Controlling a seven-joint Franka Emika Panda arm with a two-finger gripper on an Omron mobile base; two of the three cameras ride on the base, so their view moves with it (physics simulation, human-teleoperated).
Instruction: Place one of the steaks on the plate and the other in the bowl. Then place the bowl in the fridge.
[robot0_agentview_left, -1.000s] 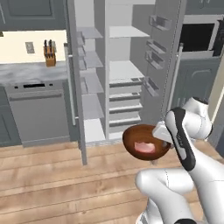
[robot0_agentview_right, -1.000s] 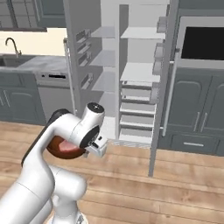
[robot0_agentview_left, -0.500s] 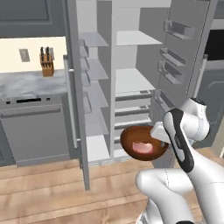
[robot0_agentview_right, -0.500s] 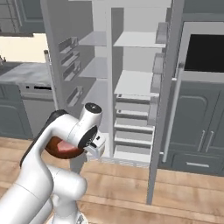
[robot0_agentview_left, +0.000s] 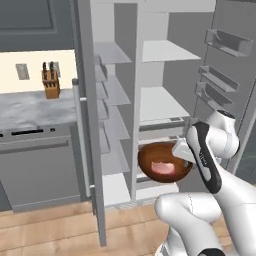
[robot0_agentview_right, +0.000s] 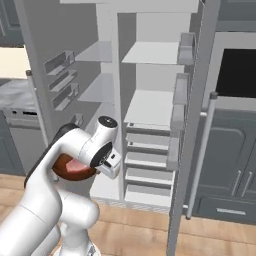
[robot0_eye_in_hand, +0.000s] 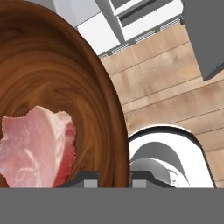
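Note:
My gripper (robot0_agentview_left: 183, 151) is shut on the right rim of the dark reddish-brown wooden bowl (robot0_agentview_left: 162, 162), holding it in the air in front of the open fridge (robot0_agentview_left: 155, 107). One pinkish steak (robot0_agentview_left: 162, 167) lies inside the bowl. In the hand view the bowl (robot0_eye_in_hand: 52, 92) spreads across the left, the steak (robot0_eye_in_hand: 37, 146) rests in its bottom, and the two fingertips (robot0_eye_in_hand: 111, 178) straddle its rim. From the right base side the bowl (robot0_agentview_right: 70, 169) shows behind my forearm, with the fridge's (robot0_agentview_right: 150, 105) pale shelves beyond it.
Both fridge doors stand open: the left door's edge (robot0_agentview_left: 90, 125) and the right door with bins (robot0_agentview_left: 225, 45). A knife block (robot0_agentview_left: 50, 82) sits on the grey counter at the left. A wall oven (robot0_agentview_right: 237, 75) is to the right. Wooden floor (robot0_eye_in_hand: 175, 83) lies below.
The base has driven closer to the fridge, so its shelves loom larger in both base views. The bowl with the steak stays held in my gripper at the same pose.

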